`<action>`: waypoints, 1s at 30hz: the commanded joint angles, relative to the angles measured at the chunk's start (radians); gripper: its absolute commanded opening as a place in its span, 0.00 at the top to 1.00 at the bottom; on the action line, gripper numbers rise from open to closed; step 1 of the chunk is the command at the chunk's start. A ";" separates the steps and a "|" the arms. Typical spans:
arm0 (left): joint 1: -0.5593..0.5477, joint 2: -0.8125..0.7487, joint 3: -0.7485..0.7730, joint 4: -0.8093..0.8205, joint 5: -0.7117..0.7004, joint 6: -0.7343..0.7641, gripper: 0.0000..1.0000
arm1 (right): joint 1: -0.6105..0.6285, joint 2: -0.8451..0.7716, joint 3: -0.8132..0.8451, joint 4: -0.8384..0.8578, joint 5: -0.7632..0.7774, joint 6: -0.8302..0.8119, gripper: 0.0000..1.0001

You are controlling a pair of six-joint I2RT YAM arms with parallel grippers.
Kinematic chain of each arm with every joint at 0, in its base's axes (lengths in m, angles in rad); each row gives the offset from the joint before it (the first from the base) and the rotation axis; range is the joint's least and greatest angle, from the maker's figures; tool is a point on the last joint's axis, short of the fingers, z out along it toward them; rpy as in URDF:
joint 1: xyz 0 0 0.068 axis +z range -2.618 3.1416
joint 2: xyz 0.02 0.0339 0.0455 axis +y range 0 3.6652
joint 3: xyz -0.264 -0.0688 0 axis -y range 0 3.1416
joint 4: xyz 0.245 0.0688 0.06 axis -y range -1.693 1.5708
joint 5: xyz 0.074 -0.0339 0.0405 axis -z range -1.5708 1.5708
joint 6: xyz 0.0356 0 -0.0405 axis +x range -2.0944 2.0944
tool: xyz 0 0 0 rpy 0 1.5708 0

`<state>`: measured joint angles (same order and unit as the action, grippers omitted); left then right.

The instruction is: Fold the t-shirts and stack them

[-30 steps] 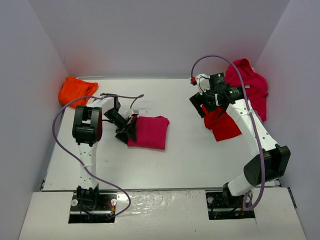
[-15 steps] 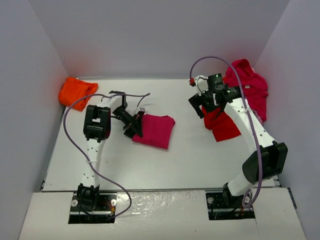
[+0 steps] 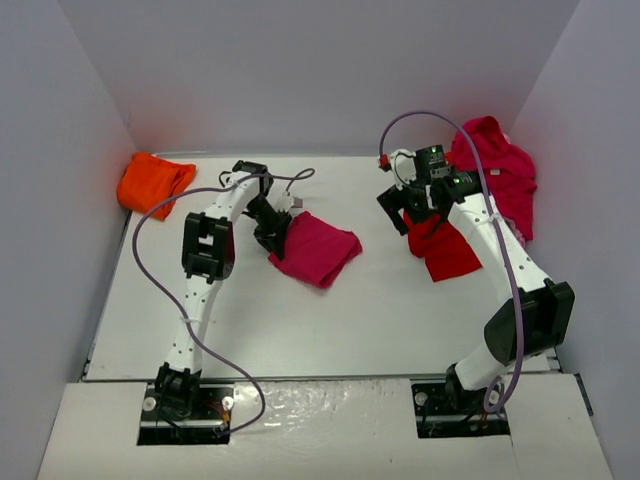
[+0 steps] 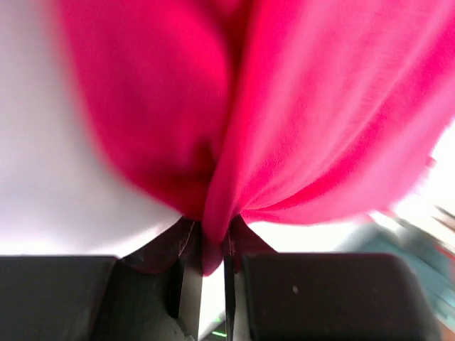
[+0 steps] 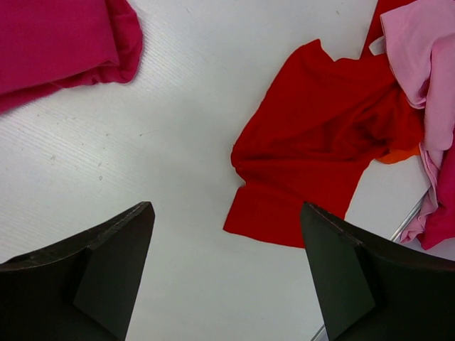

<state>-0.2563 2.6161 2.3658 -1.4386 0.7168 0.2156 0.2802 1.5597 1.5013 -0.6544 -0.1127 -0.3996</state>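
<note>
The folded pink-red shirt point(image 3: 320, 250) was seen near the middle of the white worktop point(image 3: 380, 310), a little to the left. Its left edge was pinched tight between the left jaws, and the cloth was bunched up there. The right jaws were spread wide apart above the worktop, with nothing in them, just beside a flat red shirt point(image 3: 447, 255). A pink heap point(image 3: 500, 170) was piled at the back right. An orange shirt point(image 3: 150, 182) was tucked in the back left corner.

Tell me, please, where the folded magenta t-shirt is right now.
In the top view, the folded magenta t-shirt lies left of the table's centre, its left edge pinched in the left claw; the orange shirt sits further left.
</note>
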 commanded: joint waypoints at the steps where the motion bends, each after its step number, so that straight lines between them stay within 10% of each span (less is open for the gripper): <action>1: 0.126 -0.086 0.168 0.242 -0.608 0.034 1.00 | -0.007 -0.029 0.010 0.021 -0.003 0.004 0.19; 5: 0.279 -0.046 0.394 0.249 -0.829 0.108 1.00 | -0.007 -0.030 0.012 0.021 -0.018 0.002 0.19; 11: 0.477 -0.129 0.299 0.418 -0.930 0.174 1.00 | -0.007 -0.043 0.000 0.025 -0.031 -0.002 0.19; 26: 0.554 -0.019 0.387 0.727 -1.141 0.242 0.97 | -0.007 -0.021 0.010 0.018 -0.027 0.007 0.19; 27: 0.552 -0.020 0.380 0.730 -1.136 0.242 0.86 | -0.009 -0.015 0.011 0.018 -0.027 0.007 0.19; 30: 0.544 -0.029 0.371 0.747 -1.151 0.214 0.16 | -0.009 0.004 0.028 0.014 -0.028 0.011 0.19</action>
<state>0.2755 2.6456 2.6992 -0.7935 -0.3752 0.4639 0.2798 1.5599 1.5013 -0.6544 -0.1326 -0.3935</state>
